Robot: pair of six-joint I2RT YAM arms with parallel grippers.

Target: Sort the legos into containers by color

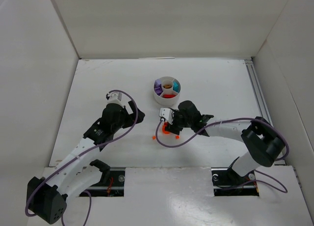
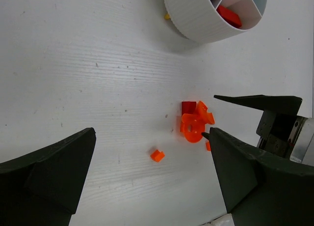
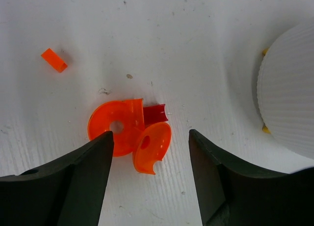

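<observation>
While the right gripper (image 3: 149,142) hangs low over a small heap just beside the dish (image 3: 289,98), its jaws stand apart around a tilted orange curved piece (image 3: 147,157), gripping nothing. An orange ring piece (image 3: 110,125) and a red piece (image 3: 156,114) touch it; a small orange brick (image 3: 54,60) lies farther from the dish. The left gripper (image 2: 151,135) is wide and empty. Step looks like an orange pick: next, pinch that one piece alone and carry it to the dish's orange section.
</observation>
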